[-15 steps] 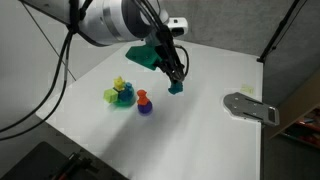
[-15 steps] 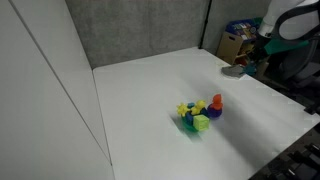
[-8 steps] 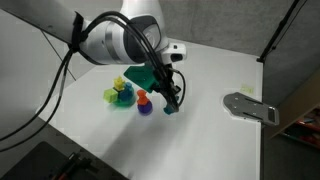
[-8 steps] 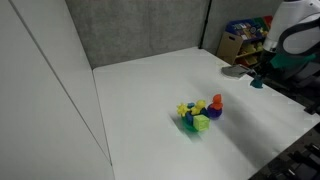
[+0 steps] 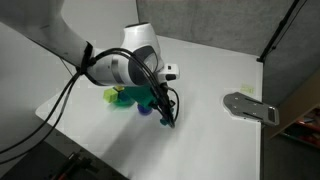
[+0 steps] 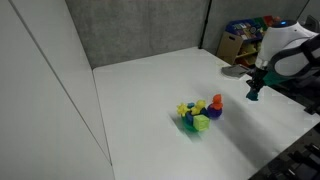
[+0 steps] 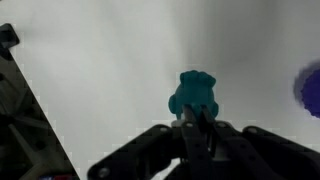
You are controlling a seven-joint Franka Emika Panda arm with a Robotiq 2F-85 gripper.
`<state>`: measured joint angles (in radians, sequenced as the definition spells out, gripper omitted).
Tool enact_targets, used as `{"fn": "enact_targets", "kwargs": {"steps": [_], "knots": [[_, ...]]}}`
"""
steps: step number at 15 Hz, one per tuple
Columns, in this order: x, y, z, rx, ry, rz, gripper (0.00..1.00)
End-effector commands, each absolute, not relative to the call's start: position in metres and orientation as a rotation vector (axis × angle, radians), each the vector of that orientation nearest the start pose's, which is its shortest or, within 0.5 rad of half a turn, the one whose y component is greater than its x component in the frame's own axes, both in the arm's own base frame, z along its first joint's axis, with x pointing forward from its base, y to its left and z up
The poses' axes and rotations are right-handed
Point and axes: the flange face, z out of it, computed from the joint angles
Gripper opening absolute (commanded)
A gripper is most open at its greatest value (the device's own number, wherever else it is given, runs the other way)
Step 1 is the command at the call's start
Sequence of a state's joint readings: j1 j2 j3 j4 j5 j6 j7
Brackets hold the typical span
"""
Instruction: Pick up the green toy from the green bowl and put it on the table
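One claw (image 7: 197,122) clamped tight on green toy (image 7: 195,92).

Teal toy (image 7: 193,95); white table (image 7: 100,70); black jaws.

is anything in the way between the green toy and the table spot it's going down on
Nothing visible does. The green toy is clamped in the end effector, and the table around it shows bare white in the wrist view. The orange-and-purple toy stands off to one side, apart from it.
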<state>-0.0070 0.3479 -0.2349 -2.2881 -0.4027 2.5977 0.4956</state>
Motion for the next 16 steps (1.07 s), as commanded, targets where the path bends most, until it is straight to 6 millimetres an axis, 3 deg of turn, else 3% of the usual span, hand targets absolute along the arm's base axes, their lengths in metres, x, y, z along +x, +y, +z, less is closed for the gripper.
{"fn": "enact_targets", "kwargs": {"steps": [1, 9, 16], "knots": [[0.525, -0.117, 0.182, -3.404, 0.659, -0.069, 0.04], [0.531, -0.112, 0.134, -3.459, 0.715, -0.064, 0.05], [0.526, -0.122, 0.094, -3.476, 0.764, 0.043, 0.06]]}}
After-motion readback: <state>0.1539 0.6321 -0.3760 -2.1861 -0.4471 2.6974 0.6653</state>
